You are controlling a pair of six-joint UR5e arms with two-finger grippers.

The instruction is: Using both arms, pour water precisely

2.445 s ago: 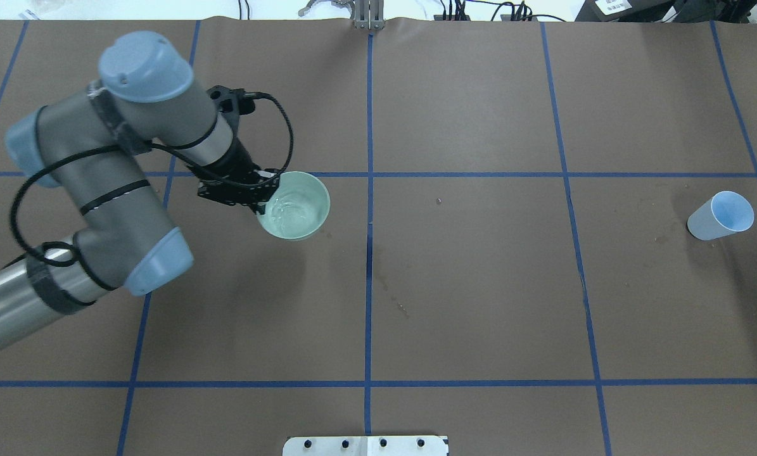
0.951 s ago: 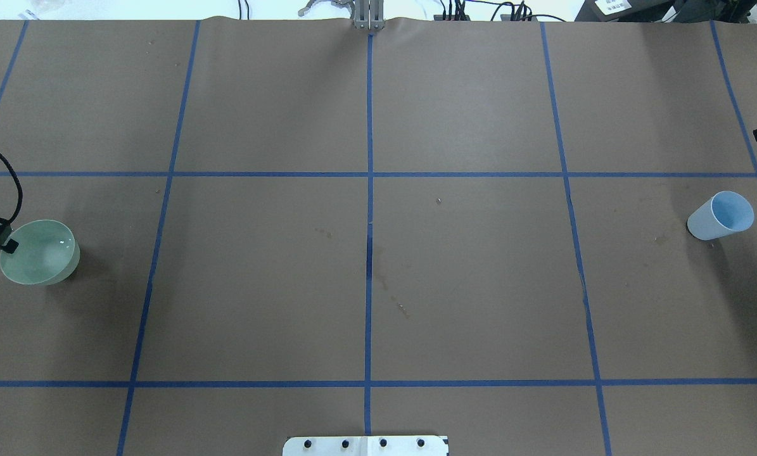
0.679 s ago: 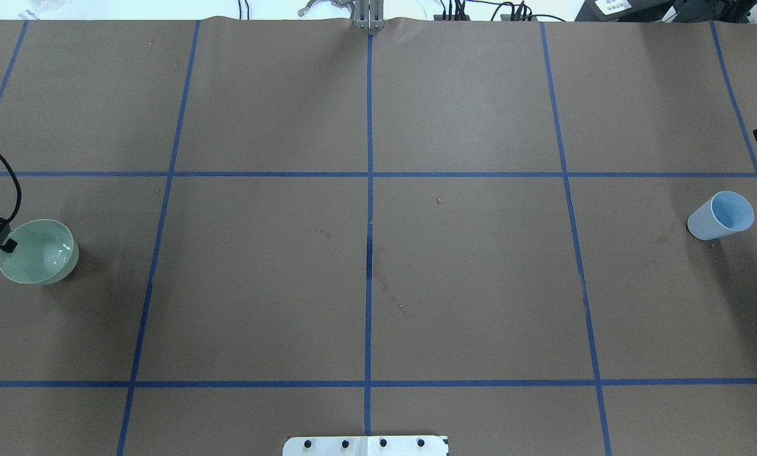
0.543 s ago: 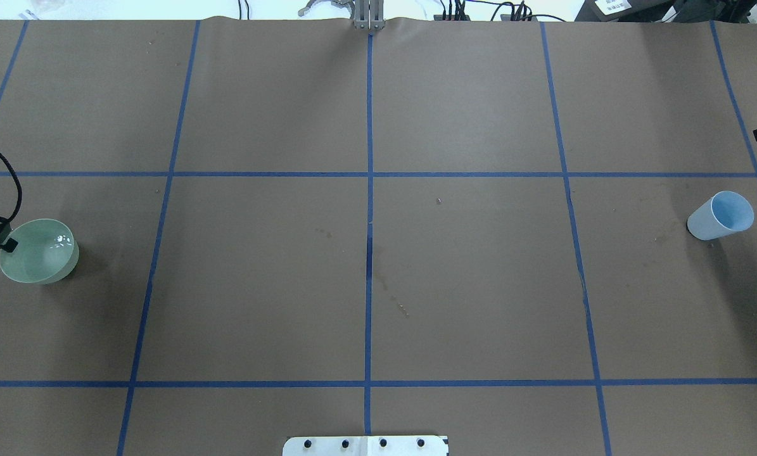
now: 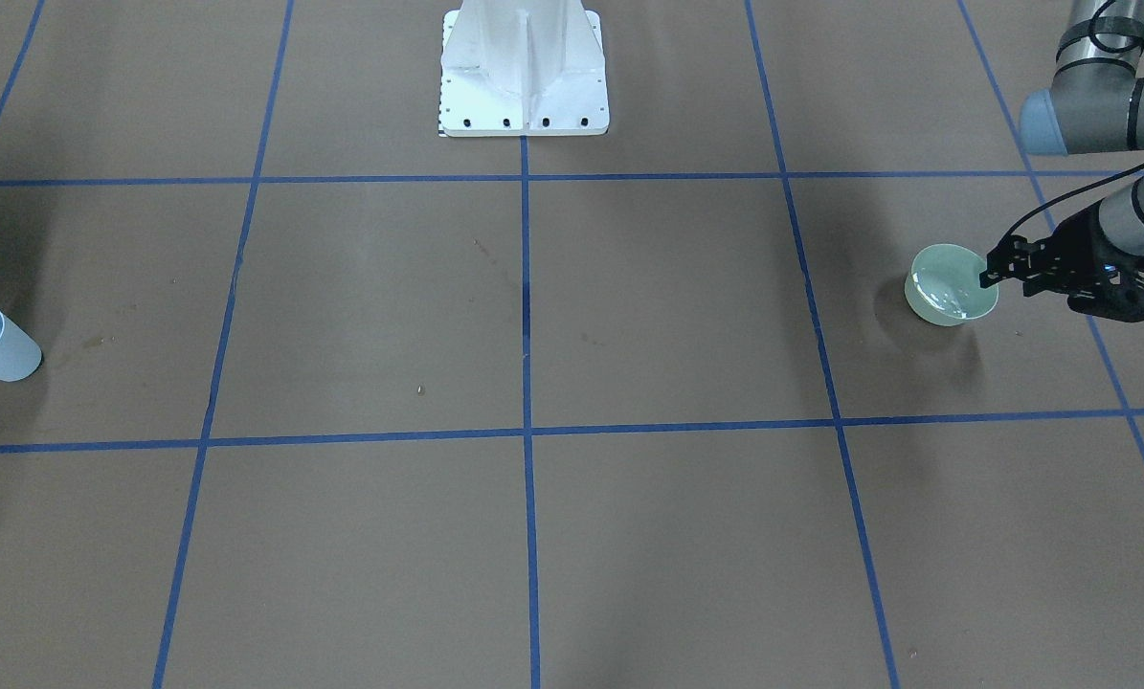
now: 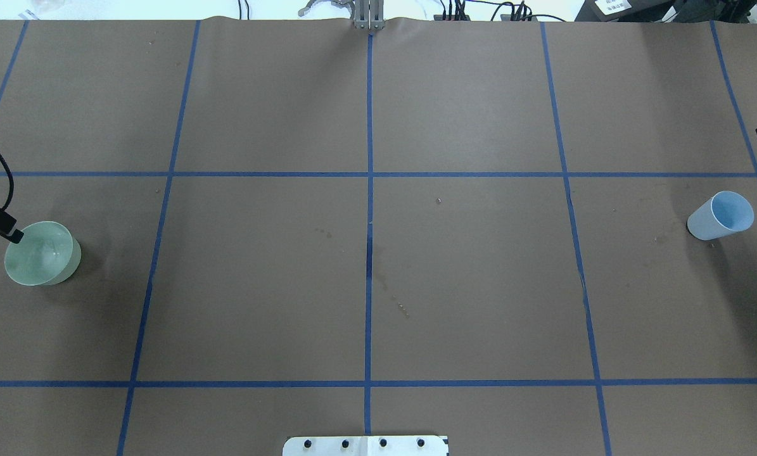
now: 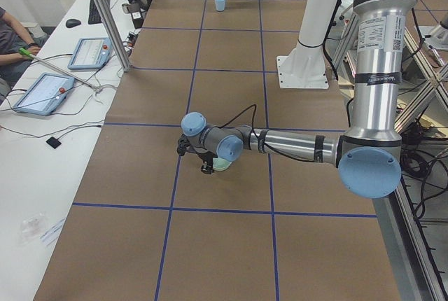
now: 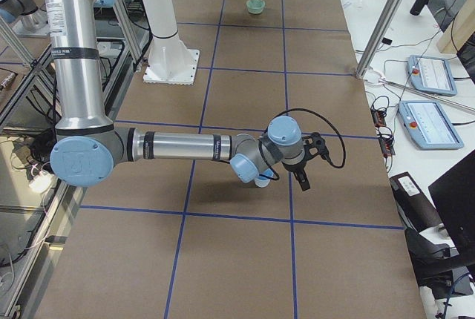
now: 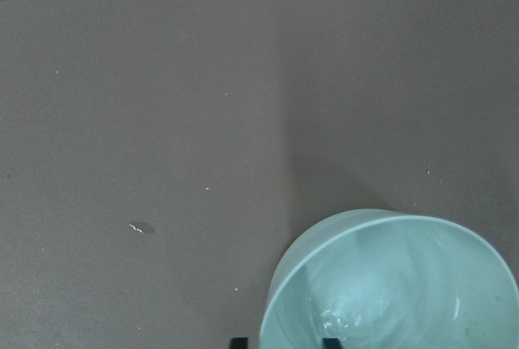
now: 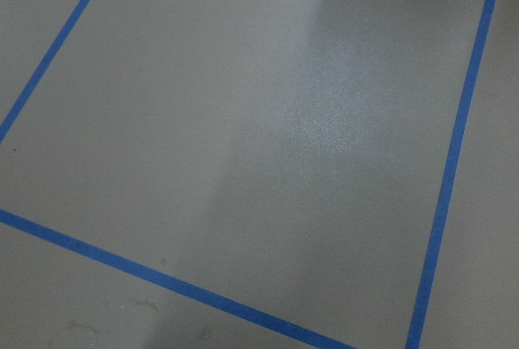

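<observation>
A pale green bowl (image 6: 42,253) with water stands at the table's far left; it also shows in the front view (image 5: 950,287) and the left wrist view (image 9: 397,284). My left gripper (image 5: 993,273) is at the bowl's rim. In the left wrist view the two fingertips (image 9: 238,341) stand apart with the rim between them, so it looks open. A light blue cup (image 6: 720,215) lies tilted at the far right. My right gripper (image 8: 300,174) hovers beside the cup, further from the base. I cannot tell whether it is open or shut.
The brown table cover (image 6: 467,285) carries a grid of blue tape lines. The white pedestal base (image 5: 524,67) stands at the robot's edge. Small stains mark the middle (image 6: 397,304). Tablets and cables lie on side desks (image 7: 49,91).
The left arm carried the bowl from the left-middle to the far left. In the last half second the bowl settled slightly rightward and the left fingers shifted off its rim edge. The cup has not moved.
</observation>
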